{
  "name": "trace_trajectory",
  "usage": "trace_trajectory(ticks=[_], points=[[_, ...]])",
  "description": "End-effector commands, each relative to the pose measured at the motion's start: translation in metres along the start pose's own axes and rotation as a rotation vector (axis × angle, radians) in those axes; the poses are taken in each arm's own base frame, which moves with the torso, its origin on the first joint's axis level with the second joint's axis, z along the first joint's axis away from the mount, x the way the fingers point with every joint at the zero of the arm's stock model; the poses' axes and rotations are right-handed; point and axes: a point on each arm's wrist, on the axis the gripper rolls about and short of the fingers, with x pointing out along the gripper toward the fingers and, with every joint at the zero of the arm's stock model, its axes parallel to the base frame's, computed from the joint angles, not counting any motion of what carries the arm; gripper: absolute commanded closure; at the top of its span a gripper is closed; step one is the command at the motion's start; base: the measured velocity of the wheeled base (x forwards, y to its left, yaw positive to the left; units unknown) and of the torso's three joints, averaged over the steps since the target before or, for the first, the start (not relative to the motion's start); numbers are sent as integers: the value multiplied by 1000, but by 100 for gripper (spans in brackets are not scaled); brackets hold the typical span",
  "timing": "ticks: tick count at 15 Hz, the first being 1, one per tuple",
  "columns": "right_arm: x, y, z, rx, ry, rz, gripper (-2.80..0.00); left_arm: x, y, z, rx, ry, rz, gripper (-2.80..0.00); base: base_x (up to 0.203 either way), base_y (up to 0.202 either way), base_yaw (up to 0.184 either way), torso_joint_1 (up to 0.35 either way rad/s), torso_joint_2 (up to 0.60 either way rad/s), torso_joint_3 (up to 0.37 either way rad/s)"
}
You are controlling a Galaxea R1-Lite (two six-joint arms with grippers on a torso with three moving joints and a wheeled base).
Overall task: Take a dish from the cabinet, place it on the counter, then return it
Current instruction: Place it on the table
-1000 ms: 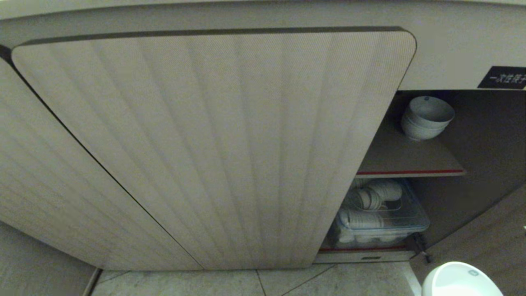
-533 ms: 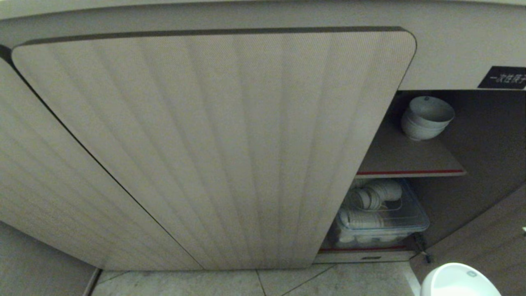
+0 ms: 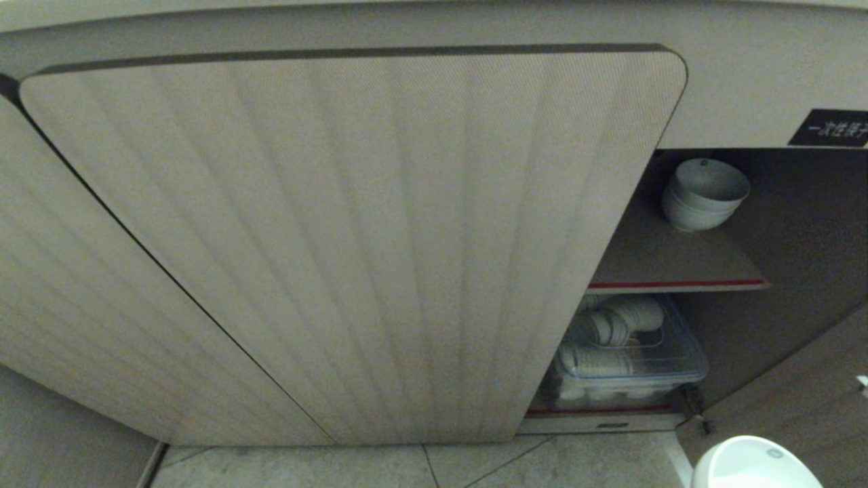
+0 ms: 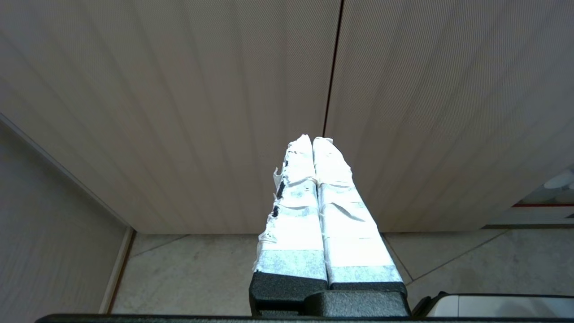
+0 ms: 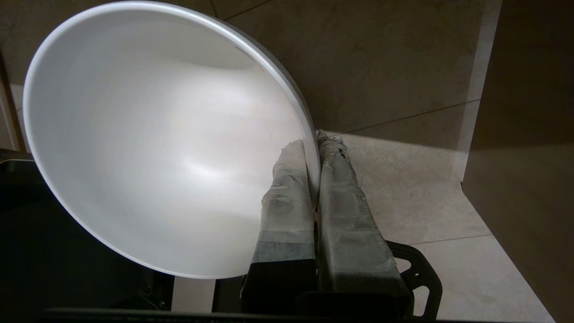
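Low before the cabinet (image 3: 352, 237), the right gripper (image 5: 312, 143) pinches the rim of the dish (image 5: 148, 148), one taped finger inside the bowl and one outside. From the head camera only a slice of the dish (image 3: 753, 464) shows, down beside the open compartment, above the tiled floor (image 3: 475, 464).

The grip is on a thin, smooth rim with the bowl hanging off to one side, so I judge it could rotate or slip out between the pads if the arm swings quickly. The opening is narrow, too: the ribbed door's edge, the shelf (image 3: 678, 261) with its red-striped lip and the stacked bowls (image 3: 702, 193) at its back all leave room for a knock.

Only the right wrist camera shows the pinch itself. Only the head camera shows the shelf, the stack and the black label; the clear bin (image 3: 627, 366) of dishes below also shows a corner in the left wrist camera. In the left wrist camera the left gripper (image 4: 312, 140) has its fingers pressed together, idle, facing the closed doors.
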Motion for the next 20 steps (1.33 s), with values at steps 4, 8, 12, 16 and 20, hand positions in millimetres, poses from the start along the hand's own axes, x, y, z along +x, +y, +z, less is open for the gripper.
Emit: trace_trajectory(ticks=[4,8,12,16,20], points=[[2,0,1,2,7,0,0,0,0,0,-1,0,-1,0,0,0,0,0,0,0],[2,0,2,2,4,0,0,0,0,0,-1,0,1,0,0,0,0,0,0,0],[2,0,2,1,7,0,0,0,0,0,-1,0,0,0,-178,0,-1,1,3,3],[2,0,2,0,5,0,0,0,0,0,-2,-1,0,0,-193,0,1,0,0,4],[2,0,2,0,7,0,0,0,0,0,-1,0,-1,0,-51,0,-1,-3,1,1]])
